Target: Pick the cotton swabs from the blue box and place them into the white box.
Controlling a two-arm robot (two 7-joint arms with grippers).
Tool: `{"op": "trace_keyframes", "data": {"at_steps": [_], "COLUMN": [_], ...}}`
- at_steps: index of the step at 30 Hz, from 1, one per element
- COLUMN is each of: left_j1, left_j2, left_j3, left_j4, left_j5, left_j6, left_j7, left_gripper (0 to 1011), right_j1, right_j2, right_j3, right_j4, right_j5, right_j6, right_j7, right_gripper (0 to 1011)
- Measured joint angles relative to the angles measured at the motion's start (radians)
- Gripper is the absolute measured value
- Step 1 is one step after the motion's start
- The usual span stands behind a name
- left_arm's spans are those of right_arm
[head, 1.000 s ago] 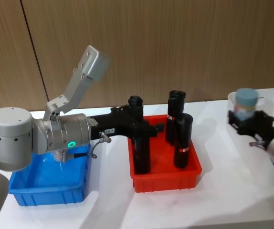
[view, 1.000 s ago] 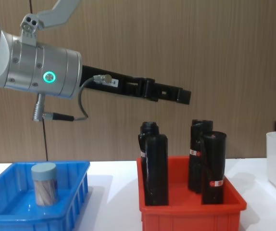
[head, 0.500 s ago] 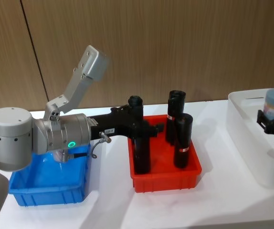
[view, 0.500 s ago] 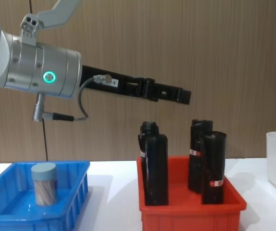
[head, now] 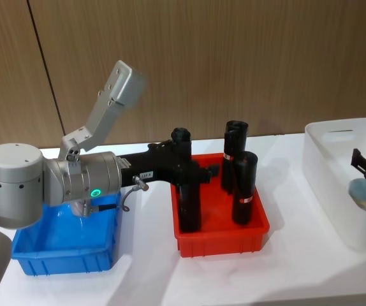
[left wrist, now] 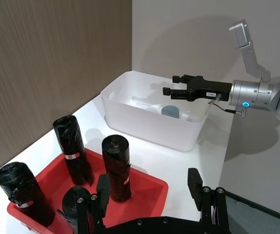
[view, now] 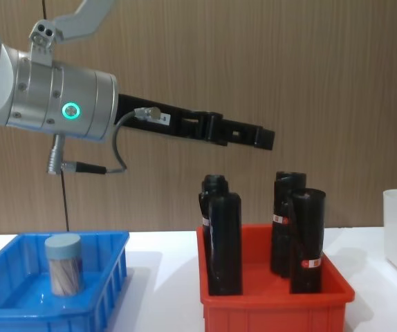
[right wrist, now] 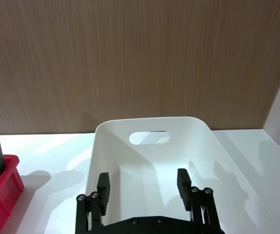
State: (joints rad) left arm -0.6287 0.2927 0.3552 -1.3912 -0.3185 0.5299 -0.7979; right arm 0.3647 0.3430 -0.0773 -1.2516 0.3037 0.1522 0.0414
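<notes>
One cotton swabs jar (view: 63, 264), clear with a pale blue-grey lid, stands upright in the blue box (view: 108, 266) at the left. Another cotton swabs jar (head: 363, 191) rests inside the white box (head: 326, 131) at the right, also seen as a grey-blue jar (left wrist: 170, 111). My right gripper (head: 361, 160) hovers open just above that jar, over the white box (right wrist: 150, 122), with nothing between its fingers (right wrist: 103, 183). My left gripper (view: 264, 138) is open and empty, stretched out high above the red bin, away from the blue box (head: 62, 252).
A red bin (head: 221, 245) with several black rolls of plastic bags stands between the two boxes, under my left arm. The wooden wall runs close behind the table. Bare white tabletop lies in front of the bins.
My right gripper carried a jar rightward over the white box, then opened. The jar dropped into the box. The left arm has not moved.
</notes>
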Motion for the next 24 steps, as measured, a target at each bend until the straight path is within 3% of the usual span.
{"op": "trace_keyframes", "data": {"at_steps": [7,24], "left_j1": [0.000,0.000], "left_j2": [0.000,0.000], "left_j3": [0.000,0.000], "left_j4": [0.000,0.000], "left_j5": [0.000,0.000], "left_j6": [0.000,0.000], "left_j7": [0.000,0.000], "left_gripper": [1004,1004], "right_j1": [0.000,-0.010], "right_j2": [0.001,0.001], "right_j3": [0.005,0.012], "right_j4": [0.001,-0.011], "right_j5": [0.006,0.013], "right_j6": [-0.006,-0.019], "right_j7": [0.000,0.002], "right_gripper": [996,1002]}}
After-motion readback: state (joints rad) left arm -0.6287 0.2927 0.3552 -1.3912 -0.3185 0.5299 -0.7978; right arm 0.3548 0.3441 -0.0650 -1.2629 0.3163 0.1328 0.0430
